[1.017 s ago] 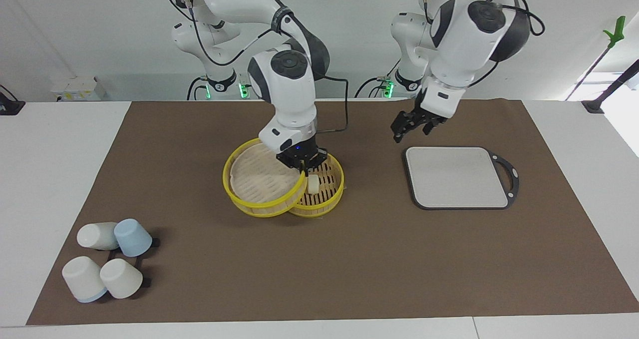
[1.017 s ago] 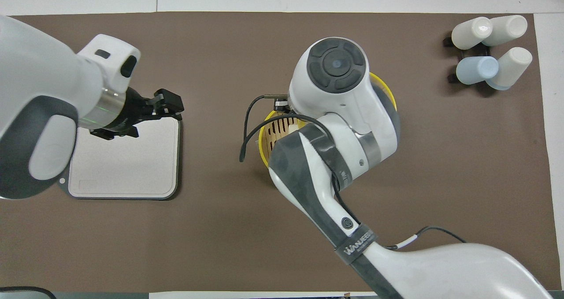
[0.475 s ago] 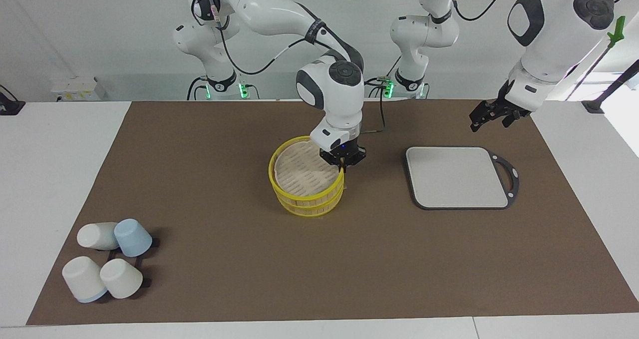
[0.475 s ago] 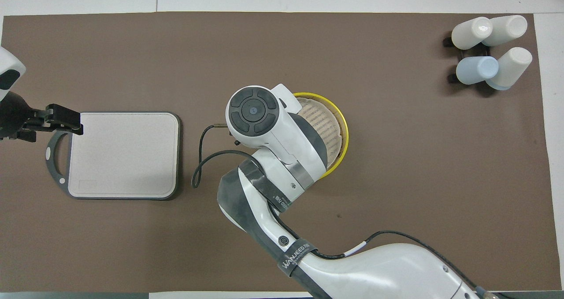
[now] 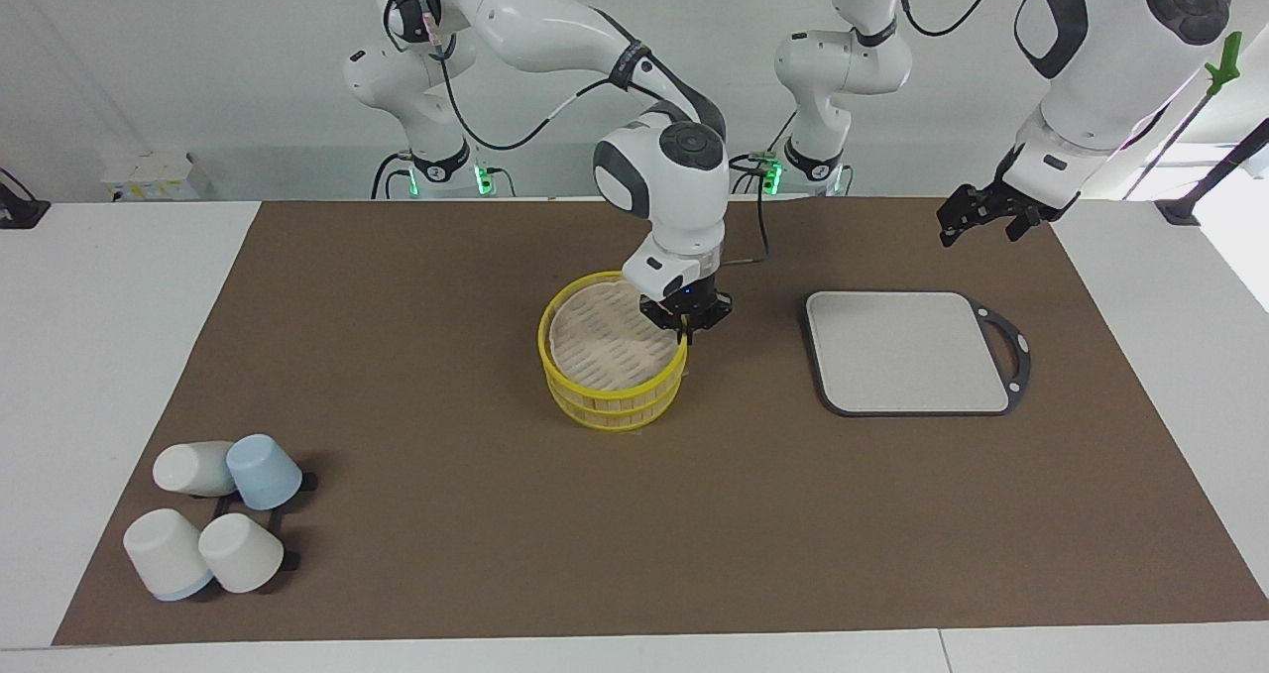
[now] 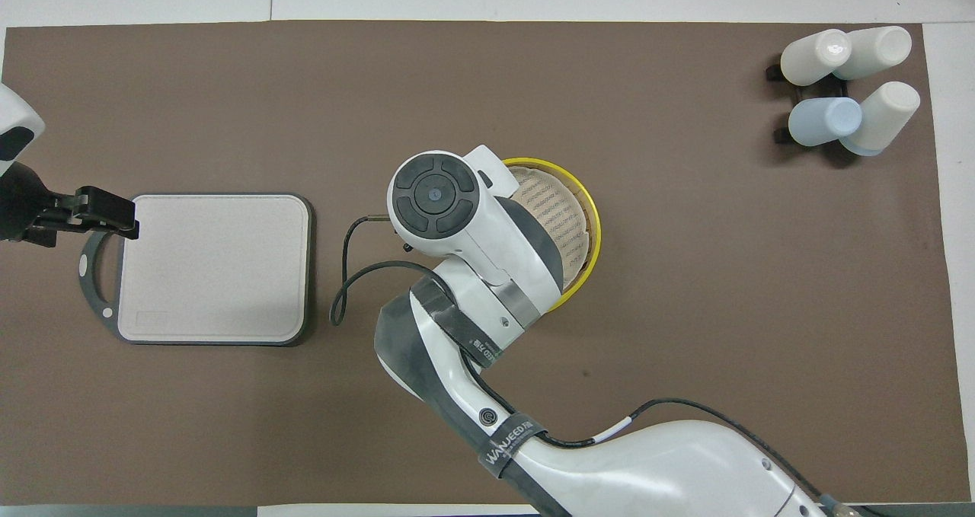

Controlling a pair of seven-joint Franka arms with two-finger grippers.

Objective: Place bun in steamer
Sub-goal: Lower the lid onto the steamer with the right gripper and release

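Presently: right gripper (image 5: 685,330) pinches the slatted lid's (image 5: 605,341) rim at three o'clock on the steamer (image 5: 615,395), bun hidden, presumably inside; left gripper (image 5: 977,219) waits, fingers parted, over mat; risk: release drags lid askew.

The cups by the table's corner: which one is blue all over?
The blue cup, nearer the robots beside a white cup; the other three are white, one with a blue rim.

Yellow-rimmed steamer (image 5: 613,366) with pale slatted lid, grey dark-framed board (image 5: 907,352), brown mat (image 5: 397,306), white desk (image 5: 99,336), one blue cup (image 5: 264,471) among white cups (image 5: 241,552)
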